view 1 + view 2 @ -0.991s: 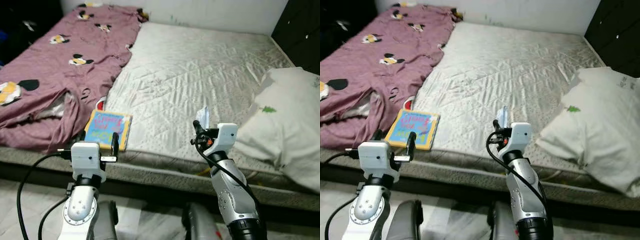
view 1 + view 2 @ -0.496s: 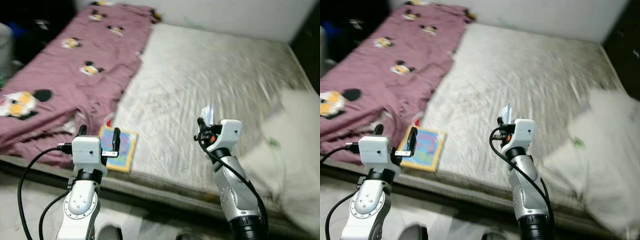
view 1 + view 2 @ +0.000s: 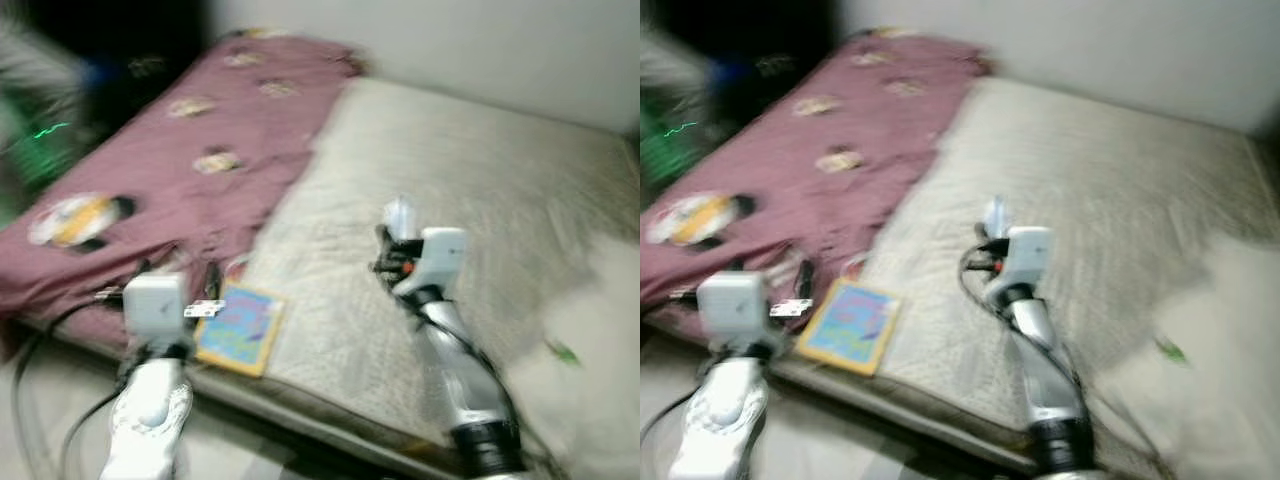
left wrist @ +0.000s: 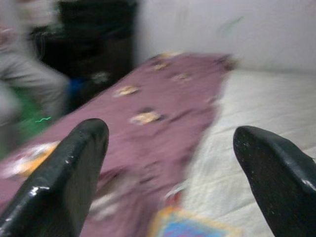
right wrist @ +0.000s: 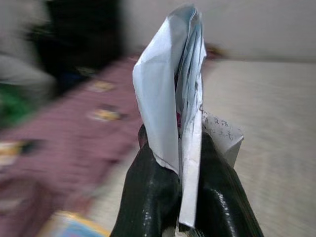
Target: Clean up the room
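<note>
My right gripper (image 5: 180, 163) is shut on a folded pale blue-white paper (image 5: 173, 84), held upright over the bare grey mattress (image 3: 480, 180). The same paper (image 3: 400, 214) sticks up above the right gripper (image 3: 385, 247) in the blurred head views. My left gripper (image 4: 168, 163) is open with nothing between its black fingers (image 4: 69, 163). It hovers at the bed's front edge, just left of a colourful children's book (image 3: 240, 325) lying flat on the mattress corner.
A maroon cartoon-print blanket (image 3: 180, 160) covers the bed's left side. A white pillow (image 3: 600, 340) lies at the right. Dark furniture (image 4: 94, 34) and a blurred grey and green shape (image 3: 40, 110) stand at the far left. A white wall (image 3: 480, 40) is behind the bed.
The whole view has swung left and become blurred, so the camera moved. Both arms have moved up; the right gripper still holds the paper and the left stays open.
</note>
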Robot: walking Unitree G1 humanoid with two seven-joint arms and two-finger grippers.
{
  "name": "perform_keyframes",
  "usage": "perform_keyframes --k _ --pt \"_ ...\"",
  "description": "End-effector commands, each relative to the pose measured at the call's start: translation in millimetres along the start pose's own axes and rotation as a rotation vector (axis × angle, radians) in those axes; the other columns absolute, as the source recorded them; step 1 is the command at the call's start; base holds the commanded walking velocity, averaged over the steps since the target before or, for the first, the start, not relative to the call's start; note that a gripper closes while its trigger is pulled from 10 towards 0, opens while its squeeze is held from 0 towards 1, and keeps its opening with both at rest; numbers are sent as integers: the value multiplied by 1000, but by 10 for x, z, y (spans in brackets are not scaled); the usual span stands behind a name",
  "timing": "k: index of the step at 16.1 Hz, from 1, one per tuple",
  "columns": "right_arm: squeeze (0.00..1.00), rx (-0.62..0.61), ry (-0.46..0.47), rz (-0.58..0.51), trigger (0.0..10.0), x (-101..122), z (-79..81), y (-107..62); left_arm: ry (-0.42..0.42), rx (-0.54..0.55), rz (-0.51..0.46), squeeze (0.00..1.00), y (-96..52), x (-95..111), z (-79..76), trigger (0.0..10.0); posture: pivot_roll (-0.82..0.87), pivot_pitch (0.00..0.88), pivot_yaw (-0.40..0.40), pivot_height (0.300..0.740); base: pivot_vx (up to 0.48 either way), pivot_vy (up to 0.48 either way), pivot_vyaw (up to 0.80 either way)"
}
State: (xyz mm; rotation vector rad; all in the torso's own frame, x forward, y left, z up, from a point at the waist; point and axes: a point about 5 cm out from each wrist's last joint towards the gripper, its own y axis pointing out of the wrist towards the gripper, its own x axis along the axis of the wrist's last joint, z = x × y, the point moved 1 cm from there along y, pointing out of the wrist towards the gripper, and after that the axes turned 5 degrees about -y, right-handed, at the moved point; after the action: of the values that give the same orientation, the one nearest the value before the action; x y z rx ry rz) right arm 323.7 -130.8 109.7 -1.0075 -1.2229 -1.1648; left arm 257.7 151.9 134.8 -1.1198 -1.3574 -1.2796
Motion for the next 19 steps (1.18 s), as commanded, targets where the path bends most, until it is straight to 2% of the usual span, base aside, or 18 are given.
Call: perform_keyframes --k 1,3,5,7,8,10,12,14,16,19 --pt "0 2 22 16 10000 -40 21 -7 14 12 17 0 -45 -27 61 10000 28 63 -63 740 0 0 0" --pt "0 46 -73 -18 10000 12 62 -9 10 -18 16 0 -29 -10 28 10000 25 67 -59 740 0 0 0" --pt "0 -9 -83 8 10000 -13 4 24 -6 -62 10 0 -1 2 -45 10000 16 74 -59 740 0 0 -434" --pt "0 5 -80 10 10000 -8 -17 24 -37 -48 19 0 -14 -17 -63 10000 10 73 -59 740 0 0 0" --pt "0 -14 -107 24 10000 -27 -48 25 -51 -45 30 0 -23 -34 -78 10000 9 72 -65 740 0 0 0" --pt "0 -82 -167 121 10000 -149 -119 58 -60 -58 26 0 -25 -32 -114 10000 10 71 -76 740 0 161 0" --pt "0 -47 -123 134 10000 -174 -76 64 -67 -61 23 0 -21 -32 -128 10000 11 70 -82 740 0 439 0" --pt "0 -20 -102 88 10000 -114 -32 66 -71 -64 22 0 -16 -30 -148 10000 14 68 -86 740 0 480 0" --pt "0 -10 -89 96 10000 -125 -12 73 -72 -66 21 0 -13 -25 -152 10000 15 68 -87 740 0 480 0" --pt "0 0 -78 90 10000 -133 10 74 -67 -69 6 0 -2 -7 -154 10000 15 67 -93 740 0 479 -752"
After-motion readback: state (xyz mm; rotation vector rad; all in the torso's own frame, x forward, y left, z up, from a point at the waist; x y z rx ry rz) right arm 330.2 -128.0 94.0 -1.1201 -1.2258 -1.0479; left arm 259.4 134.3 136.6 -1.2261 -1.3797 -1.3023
